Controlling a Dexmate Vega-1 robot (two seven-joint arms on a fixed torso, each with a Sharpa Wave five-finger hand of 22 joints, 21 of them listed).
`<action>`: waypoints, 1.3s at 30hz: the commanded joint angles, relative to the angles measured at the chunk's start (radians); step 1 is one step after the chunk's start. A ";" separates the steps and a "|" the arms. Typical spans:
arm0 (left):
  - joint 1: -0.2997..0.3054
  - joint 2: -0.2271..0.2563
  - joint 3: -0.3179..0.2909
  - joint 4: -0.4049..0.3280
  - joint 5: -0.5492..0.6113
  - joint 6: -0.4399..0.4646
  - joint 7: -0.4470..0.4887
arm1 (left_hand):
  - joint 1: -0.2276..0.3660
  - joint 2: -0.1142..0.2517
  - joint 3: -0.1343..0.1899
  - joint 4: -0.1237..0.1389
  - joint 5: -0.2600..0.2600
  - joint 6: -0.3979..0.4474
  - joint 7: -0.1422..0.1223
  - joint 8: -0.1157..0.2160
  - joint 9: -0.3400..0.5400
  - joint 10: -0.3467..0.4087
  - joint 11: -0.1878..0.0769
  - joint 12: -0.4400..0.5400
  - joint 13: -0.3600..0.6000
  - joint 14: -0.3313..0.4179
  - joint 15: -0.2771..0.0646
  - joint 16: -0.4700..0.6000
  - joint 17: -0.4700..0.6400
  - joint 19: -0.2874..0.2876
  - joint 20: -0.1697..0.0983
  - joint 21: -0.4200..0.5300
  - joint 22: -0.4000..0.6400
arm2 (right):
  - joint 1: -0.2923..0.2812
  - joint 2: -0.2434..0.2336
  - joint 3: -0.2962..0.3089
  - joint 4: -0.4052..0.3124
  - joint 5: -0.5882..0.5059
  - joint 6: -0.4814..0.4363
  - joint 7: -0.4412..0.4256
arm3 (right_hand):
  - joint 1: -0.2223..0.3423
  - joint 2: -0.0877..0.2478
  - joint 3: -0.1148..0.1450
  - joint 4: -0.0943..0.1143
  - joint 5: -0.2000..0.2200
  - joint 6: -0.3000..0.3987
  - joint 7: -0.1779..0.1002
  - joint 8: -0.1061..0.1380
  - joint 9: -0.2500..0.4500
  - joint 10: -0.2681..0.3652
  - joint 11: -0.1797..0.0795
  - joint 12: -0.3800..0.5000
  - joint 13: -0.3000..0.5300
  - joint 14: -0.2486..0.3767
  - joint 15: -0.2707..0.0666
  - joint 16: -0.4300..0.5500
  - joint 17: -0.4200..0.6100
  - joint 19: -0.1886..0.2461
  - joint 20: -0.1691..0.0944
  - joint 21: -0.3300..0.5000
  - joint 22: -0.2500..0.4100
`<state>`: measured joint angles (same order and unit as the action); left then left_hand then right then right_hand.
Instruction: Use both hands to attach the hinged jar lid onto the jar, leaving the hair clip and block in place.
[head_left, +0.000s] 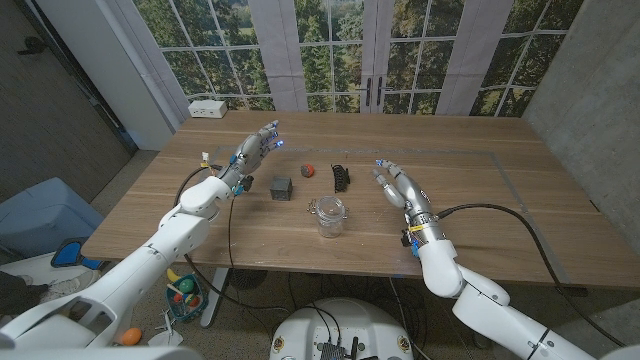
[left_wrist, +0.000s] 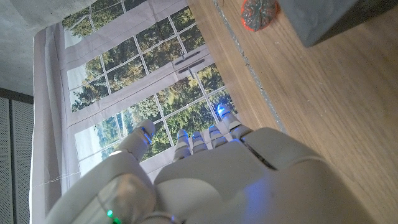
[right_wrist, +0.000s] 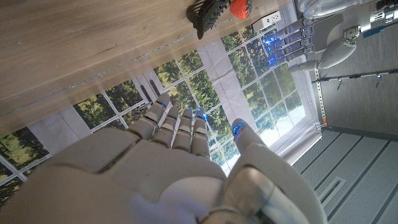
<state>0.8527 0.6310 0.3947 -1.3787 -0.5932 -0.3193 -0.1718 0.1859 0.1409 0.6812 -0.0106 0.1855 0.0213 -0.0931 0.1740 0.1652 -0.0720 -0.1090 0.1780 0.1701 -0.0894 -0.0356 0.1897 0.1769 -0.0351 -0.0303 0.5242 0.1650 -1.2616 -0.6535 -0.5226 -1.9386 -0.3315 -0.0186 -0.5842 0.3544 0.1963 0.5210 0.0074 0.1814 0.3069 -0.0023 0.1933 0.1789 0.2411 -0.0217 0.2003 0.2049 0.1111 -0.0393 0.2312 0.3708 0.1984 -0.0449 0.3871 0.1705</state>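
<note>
Work on the lid has hardly begun, judging by how things lie. Toward the table's (head_left: 480, 215) left side the left hand (head_left: 256, 147) hovers with fingers spread and nothing in them, raised off the wood. Just inward of it stands the grey block (head_left: 281, 186), then a small red object (head_left: 308, 170), then the black hair clip (head_left: 341, 177) — all three sit in a loose row around the table's middle, apart from each other. Nearer the front edge, centre, stands the clear glass jar (head_left: 329, 216); whether its hinged lid is already joined to it I cannot tell, the glass being too small and pale to read. On the right the right hand (head_left: 399, 187) is likewise released, fingers extended, holding nothing, near the clip but apart from the jar. Left to do, it seems — both hands must close in on the jar and fit the lid, with clip and block undisturbed.
</note>
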 joint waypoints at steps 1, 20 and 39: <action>0.031 0.020 -0.007 -0.038 0.010 -0.017 0.007 | 0.002 0.044 -0.001 -0.007 0.006 -0.001 -0.012 0.004 0.005 0.002 -0.006 0.008 0.001 -0.006 -0.090 -0.001 0.000 0.006 -0.086 -0.004 0.005 | -0.015 -0.017 -0.025 -0.044 -0.055 -0.060 0.013 | 0.014 -0.006 0.002 -0.008 -0.002 0.003 -0.004 -0.003 0.003 0.002 -0.008 0.004 0.000 -0.001 -0.062 0.005 0.002 0.008 -0.040 -0.007 0.001; 0.076 0.043 -0.010 -0.096 0.027 -0.038 0.014 | 0.005 0.045 -0.002 -0.010 0.006 -0.007 -0.014 0.002 0.005 -0.002 -0.008 0.006 0.001 -0.008 -0.091 -0.001 0.001 0.009 -0.087 -0.012 0.005 | -0.036 -0.027 -0.058 -0.071 -0.074 -0.106 0.041 | 0.033 -0.023 0.006 -0.042 -0.001 -0.014 0.004 -0.008 0.003 -0.008 0.000 0.000 0.000 -0.007 -0.054 -0.001 -0.011 0.009 -0.030 -0.017 0.001; 0.095 0.051 -0.016 -0.095 0.027 -0.054 0.012 | 0.008 0.048 -0.001 -0.011 0.006 -0.019 -0.014 0.001 0.005 -0.008 -0.007 0.005 0.001 -0.015 -0.090 -0.003 0.001 0.010 -0.088 -0.022 0.005 | 0.015 -0.001 -0.115 -0.071 -0.104 -0.192 0.085 | 0.079 -0.080 -0.003 -0.138 0.006 -0.057 0.032 -0.012 0.003 -0.038 0.019 -0.009 -0.003 -0.022 -0.023 -0.021 -0.051 0.013 -0.006 -0.043 0.000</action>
<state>0.9407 0.6775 0.3814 -1.4776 -0.5675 -0.3635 -0.1560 0.1859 0.1409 0.6776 -0.0142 0.1854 0.0105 -0.1039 0.1740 0.1652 -0.0774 -0.1143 0.1780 0.1700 -0.0969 -0.0360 0.1896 0.1770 -0.0352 -0.0304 0.5028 0.1650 -1.2763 -0.6690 -0.6065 -2.0094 -0.4192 -0.1602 -0.5279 0.4211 0.1295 0.5177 -0.1138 0.1815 0.2569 0.0235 0.1809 0.1789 0.2139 -0.0055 0.1951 0.1996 0.0962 -0.0357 0.2165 0.3245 0.2054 -0.0375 0.3504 0.1674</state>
